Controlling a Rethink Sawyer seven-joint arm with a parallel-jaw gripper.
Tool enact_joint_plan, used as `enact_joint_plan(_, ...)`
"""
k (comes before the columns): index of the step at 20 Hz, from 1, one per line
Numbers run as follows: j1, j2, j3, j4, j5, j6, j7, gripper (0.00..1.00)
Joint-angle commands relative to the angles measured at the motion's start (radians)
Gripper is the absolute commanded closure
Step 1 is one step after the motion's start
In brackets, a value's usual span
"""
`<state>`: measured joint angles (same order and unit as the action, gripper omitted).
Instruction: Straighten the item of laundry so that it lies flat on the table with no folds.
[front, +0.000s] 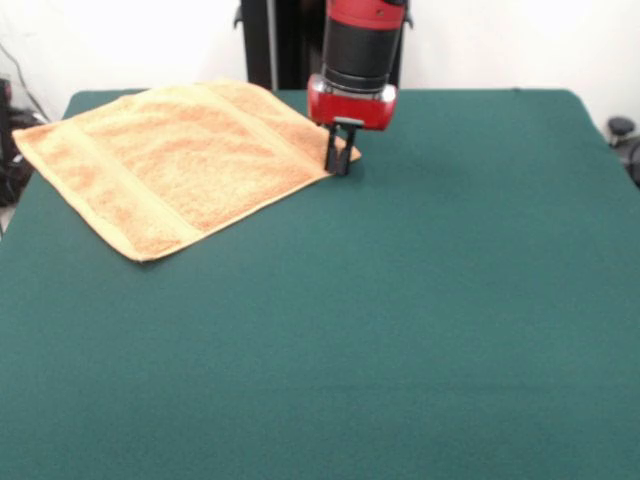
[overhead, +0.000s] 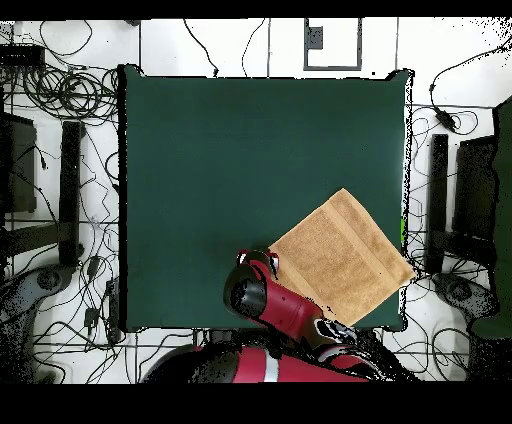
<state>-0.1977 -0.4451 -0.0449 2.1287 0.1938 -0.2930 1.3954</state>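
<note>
The orange-tan towel (front: 170, 160) lies spread out, turned like a diamond, on the far left part of the dark green table (front: 420, 300) in the front view. No large fold shows; two flat woven bands run near opposite edges. One corner reaches the table's side edge. My gripper (front: 340, 165) stands upright at the towel's corner nearest the table's middle, with its tips down at the cloth. The fingers are close together and seem pinched on that corner. In the overhead view the towel (overhead: 340, 255) is at the lower right of the table (overhead: 230, 150), with the gripper (overhead: 268, 262) at its left corner.
Cables and equipment stands (overhead: 70, 190) lie on the floor around the table. My red and black arm (overhead: 300, 320) reaches over the table's edge on the robot's side. Bare green cloth covers the rest of the table top.
</note>
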Motion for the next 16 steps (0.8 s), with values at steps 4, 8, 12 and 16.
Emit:
enact_joint_plan(4,0.101,0.070,0.181,-0.101,0.158,-0.055,0.383,1.00)
enact_joint_plan(8,0.113,0.080,0.191,-0.119,0.188,-0.073,0.393,1.00)
enact_joint_plan(12,0.126,0.088,0.203,-0.135,0.220,-0.087,0.407,1.00)
enact_joint_plan(16,0.140,0.095,0.207,-0.150,0.248,-0.102,0.428,1.00)
